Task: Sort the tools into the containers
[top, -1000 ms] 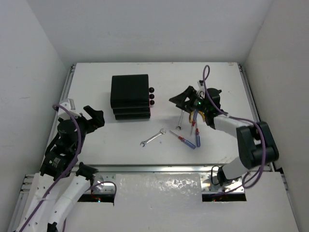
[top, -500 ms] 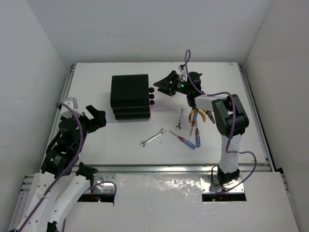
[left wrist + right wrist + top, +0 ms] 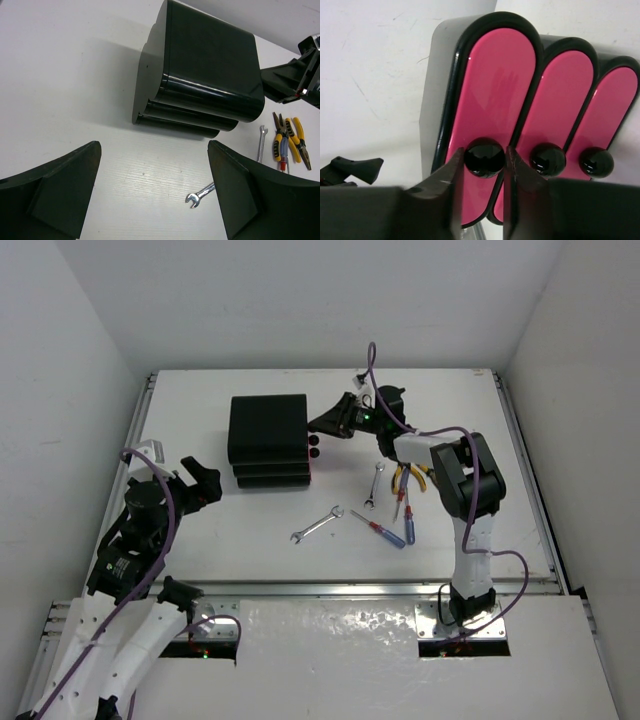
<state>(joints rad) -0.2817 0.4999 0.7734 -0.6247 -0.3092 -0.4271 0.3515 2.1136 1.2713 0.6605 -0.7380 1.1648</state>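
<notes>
Right pincer [image 3: 485,150]: I am clamping it on the left knob [image 3: 484,159] of three, a finger pressing each side.
Left pincer [image 3: 152,150]: I am holding it wide open at the overhead frame's lower left, gripping nothing.
Drawers [image 3: 495,90]: sitting closed in the chest [image 3: 268,435], upper centre.
Tools [image 3: 375,528]: lying loose on the table [image 3: 200,400], right of centre.
</notes>
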